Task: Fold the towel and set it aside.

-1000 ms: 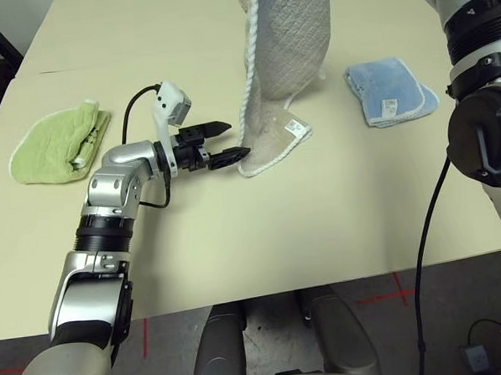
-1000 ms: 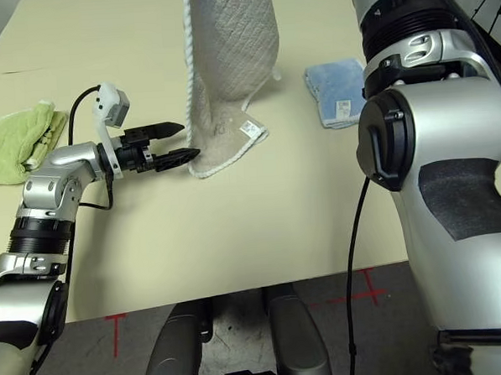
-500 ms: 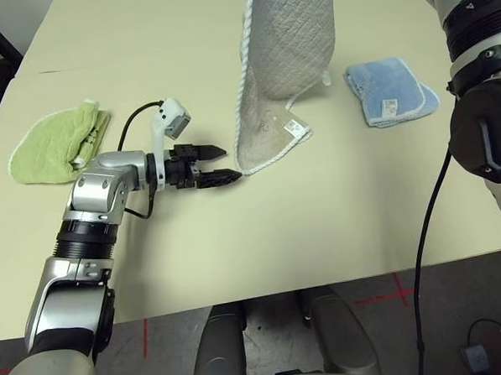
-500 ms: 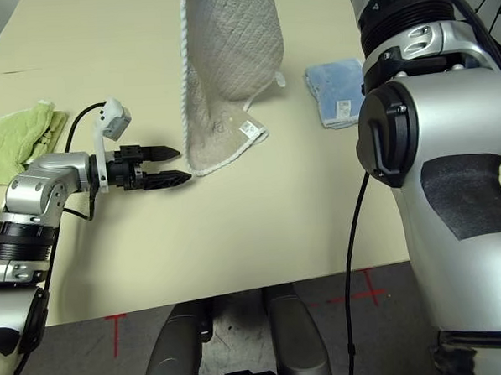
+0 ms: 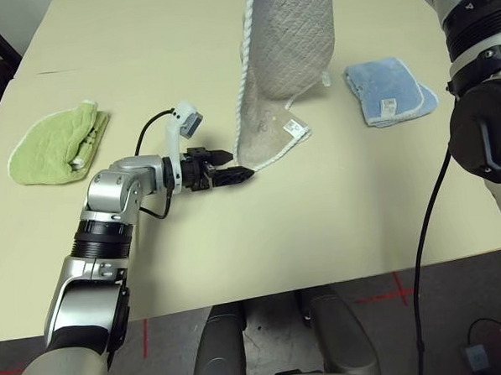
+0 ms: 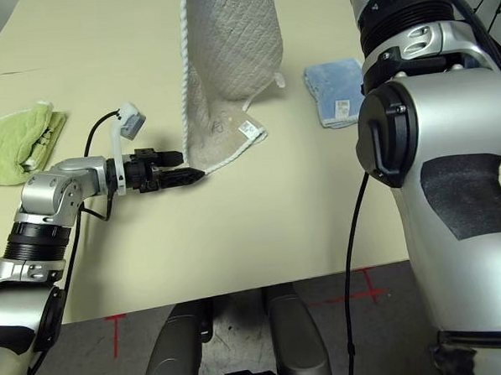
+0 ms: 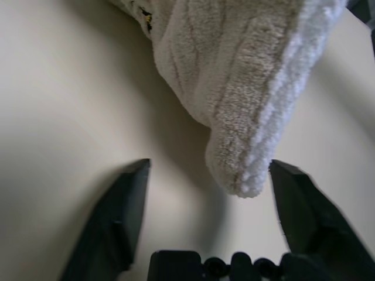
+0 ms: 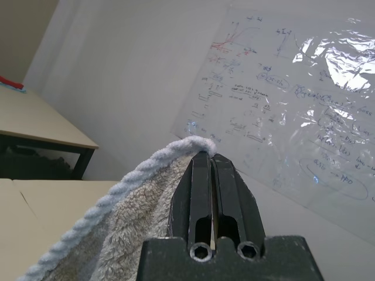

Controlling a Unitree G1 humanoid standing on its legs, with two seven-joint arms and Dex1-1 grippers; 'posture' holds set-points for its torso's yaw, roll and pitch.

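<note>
left gripper (image 7: 202, 219) open around towel (image 7: 234, 88) corner

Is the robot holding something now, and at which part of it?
The right gripper is shut on the towel, pinching its white corded edge at the top. The left gripper is open around the lower corner, not yet gripping.

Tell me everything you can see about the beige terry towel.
The beige terry towel, quilted-looking with white corded edging, hangs upright, pinched at its top edge by the shut right gripper. Its lower end rests crumpled on the cream table, showing a small white tag. The open left gripper brackets its bottom corner.
</note>
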